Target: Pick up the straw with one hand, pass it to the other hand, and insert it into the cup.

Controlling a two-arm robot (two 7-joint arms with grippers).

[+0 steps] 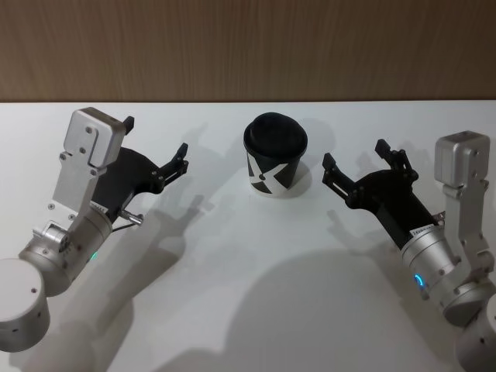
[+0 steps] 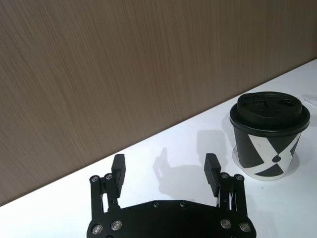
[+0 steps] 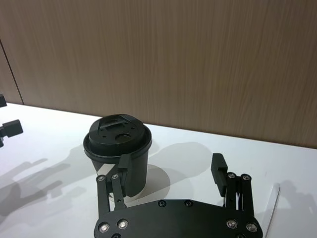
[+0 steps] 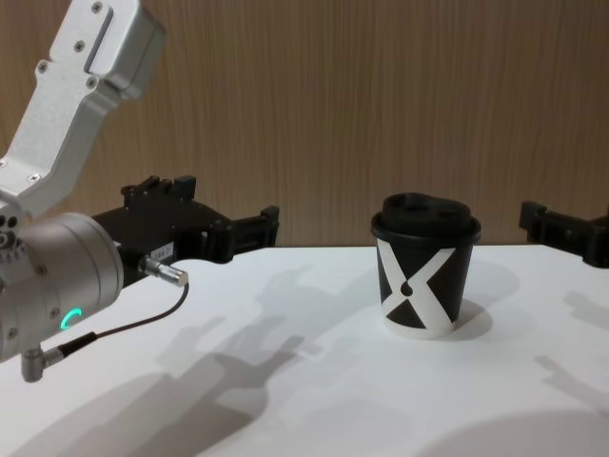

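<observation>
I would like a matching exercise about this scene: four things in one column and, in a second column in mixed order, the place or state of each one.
Things:
1. cup
2. left gripper
3. right gripper
4. wall

Places and states:
A. brown wood, behind the white table
B. open and empty, on the cup's right side
C. upright on the table, with its black lid on
D. open and empty, on the cup's left side

Pairs: 1-C, 2-D, 3-B, 4-A.
</observation>
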